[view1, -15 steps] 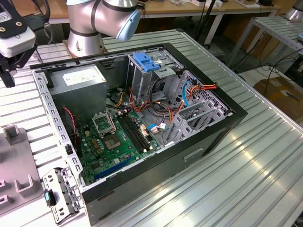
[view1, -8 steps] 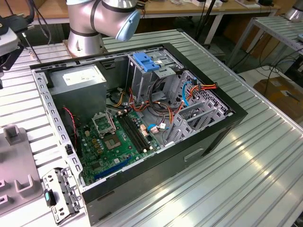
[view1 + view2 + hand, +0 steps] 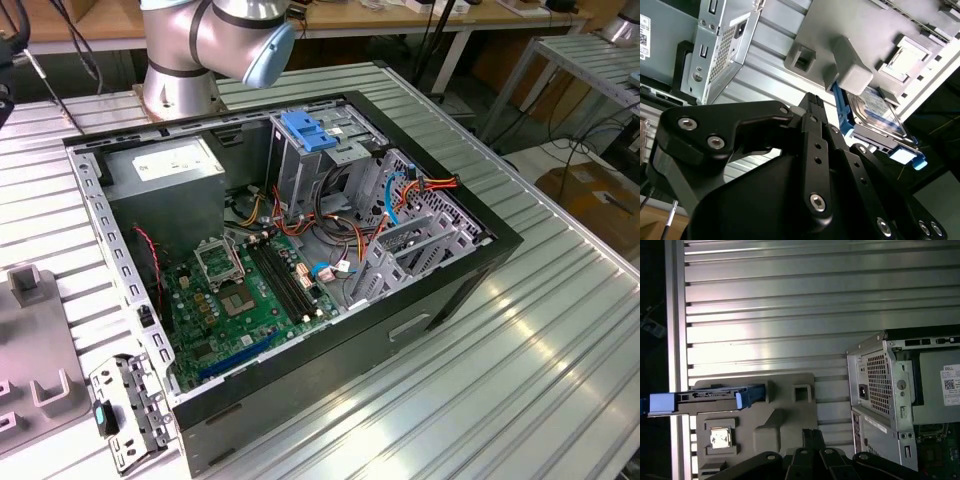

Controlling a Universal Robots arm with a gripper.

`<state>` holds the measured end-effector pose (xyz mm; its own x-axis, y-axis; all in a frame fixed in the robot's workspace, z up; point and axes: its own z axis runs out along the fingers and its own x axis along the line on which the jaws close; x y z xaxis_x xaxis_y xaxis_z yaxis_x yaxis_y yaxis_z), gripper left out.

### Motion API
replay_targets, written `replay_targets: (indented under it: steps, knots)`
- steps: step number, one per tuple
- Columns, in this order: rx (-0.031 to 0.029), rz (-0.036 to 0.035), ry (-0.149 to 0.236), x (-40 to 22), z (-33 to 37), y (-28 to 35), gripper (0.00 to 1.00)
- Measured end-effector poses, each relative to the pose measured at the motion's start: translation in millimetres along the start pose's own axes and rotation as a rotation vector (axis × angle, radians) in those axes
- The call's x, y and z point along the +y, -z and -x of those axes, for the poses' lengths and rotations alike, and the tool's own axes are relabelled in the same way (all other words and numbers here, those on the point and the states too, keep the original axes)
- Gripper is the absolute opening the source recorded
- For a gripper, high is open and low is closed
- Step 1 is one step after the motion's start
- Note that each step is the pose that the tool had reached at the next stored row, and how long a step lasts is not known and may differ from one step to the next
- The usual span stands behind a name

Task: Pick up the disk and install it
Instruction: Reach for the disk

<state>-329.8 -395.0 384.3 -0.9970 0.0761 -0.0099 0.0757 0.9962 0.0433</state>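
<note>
We see the disk (image 3: 715,396) standing on its long edge in a slot of a grey holder (image 3: 785,410) that lies on the ribbed metal counter (image 3: 790,315). One blue-railed end juts out past the holder and over the counter's edge. In the second wrist view the disk (image 3: 875,112) shows its labelled face and blue rail beside a grey post of the holder (image 3: 820,30). A small square chip (image 3: 720,437) sits in a pocket of the holder next to the disk. The claw (image 3: 812,432) hangs over the holder, near the disk but apart from it. It looks closed together with nothing in it, and the second wrist view shows its tip (image 3: 812,97) just short of the blue rail. The open computer case (image 3: 400,300) lies on the counter beside the holder, with its motherboard (image 3: 240,300), a drive cage topped by a blue handle (image 3: 305,130), and the arm's base (image 3: 190,60) behind it.
</note>
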Motion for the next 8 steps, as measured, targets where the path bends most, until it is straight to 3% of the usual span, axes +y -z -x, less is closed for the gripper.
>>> replay_targets:
  steps: [8]
  knots:
    - [-0.0001, 0.0001, 0.000, -1.4, -22.4, 0.1, 0.11]
